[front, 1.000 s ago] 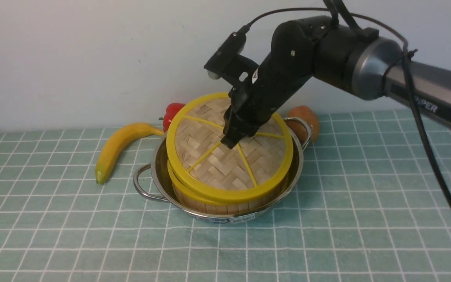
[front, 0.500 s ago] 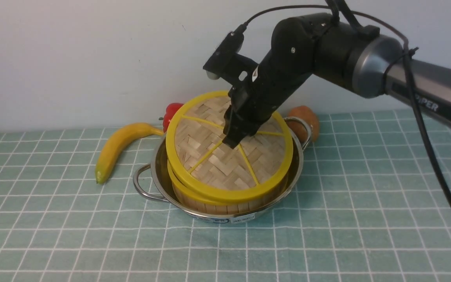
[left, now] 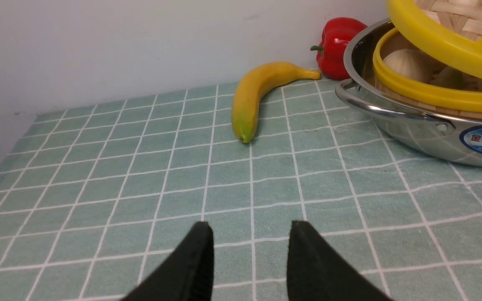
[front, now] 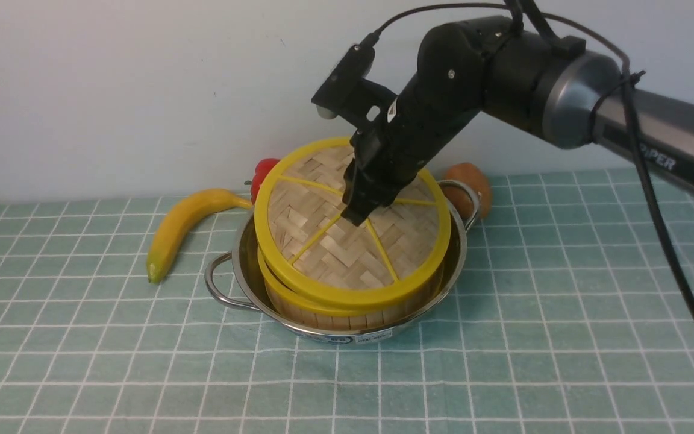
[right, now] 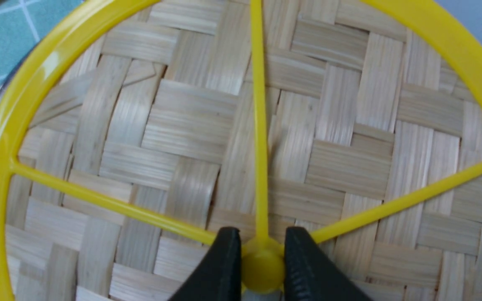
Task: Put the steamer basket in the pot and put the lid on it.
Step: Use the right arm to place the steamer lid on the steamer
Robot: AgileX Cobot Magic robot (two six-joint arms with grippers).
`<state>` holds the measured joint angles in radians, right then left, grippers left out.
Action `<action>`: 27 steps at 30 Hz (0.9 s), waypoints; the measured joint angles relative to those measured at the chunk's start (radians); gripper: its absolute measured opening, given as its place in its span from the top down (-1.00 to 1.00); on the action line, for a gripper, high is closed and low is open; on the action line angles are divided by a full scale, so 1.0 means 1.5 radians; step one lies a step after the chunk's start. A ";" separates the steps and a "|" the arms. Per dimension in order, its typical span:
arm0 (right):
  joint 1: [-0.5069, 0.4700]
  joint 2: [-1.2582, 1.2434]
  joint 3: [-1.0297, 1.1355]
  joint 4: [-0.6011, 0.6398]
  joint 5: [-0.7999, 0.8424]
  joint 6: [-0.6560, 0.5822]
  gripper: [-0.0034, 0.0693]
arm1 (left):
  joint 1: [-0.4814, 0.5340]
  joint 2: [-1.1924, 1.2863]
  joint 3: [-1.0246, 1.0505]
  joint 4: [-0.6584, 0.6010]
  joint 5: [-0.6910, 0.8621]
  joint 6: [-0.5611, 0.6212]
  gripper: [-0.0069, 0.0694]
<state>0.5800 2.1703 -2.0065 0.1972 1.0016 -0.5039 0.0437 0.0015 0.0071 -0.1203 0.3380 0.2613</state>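
Note:
The steamer basket [front: 347, 313] sits inside the shiny pot [front: 244, 265] at the table's middle; pale buns show in it in the left wrist view [left: 408, 65]. The lid [front: 335, 253] hangs tilted over the basket, its far edge raised and its near edge close to the basket's rim. My right gripper [front: 356, 217] is shut on the lid's central yellow knob [right: 262, 264], as the right wrist view [right: 262, 238] shows. My left gripper [left: 250, 228] is open and empty, over the cloth, left of the pot [left: 425, 138].
A yellow banana [front: 181, 226] lies left of the pot. A red pepper [front: 262, 175] stands behind it by the wall. A brown potato [front: 470, 187] lies behind the pot's right handle. The green checked cloth [front: 503, 361] covers the table.
The right gripper has lifted the lid slightly, a few pixels higher than one second ago. Pot, basket and left gripper have not moved.

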 joint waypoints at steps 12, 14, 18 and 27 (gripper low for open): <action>0.000 0.000 0.000 0.000 -0.007 0.000 0.51 | 0.000 0.000 0.000 0.000 0.000 0.000 0.18; 0.000 0.000 0.000 0.000 -0.012 0.000 0.51 | 0.000 0.000 0.000 0.000 0.000 0.000 0.18; 0.000 0.000 0.000 0.001 -0.038 -0.006 0.51 | 0.000 0.000 0.000 0.000 0.000 0.000 0.18; 0.000 0.000 0.000 0.012 -0.027 -0.015 0.51 | 0.000 0.000 0.000 0.000 0.000 0.000 0.18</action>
<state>0.5800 2.1703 -2.0065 0.2153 0.9608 -0.5258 0.0437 0.0015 0.0071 -0.1203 0.3380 0.2613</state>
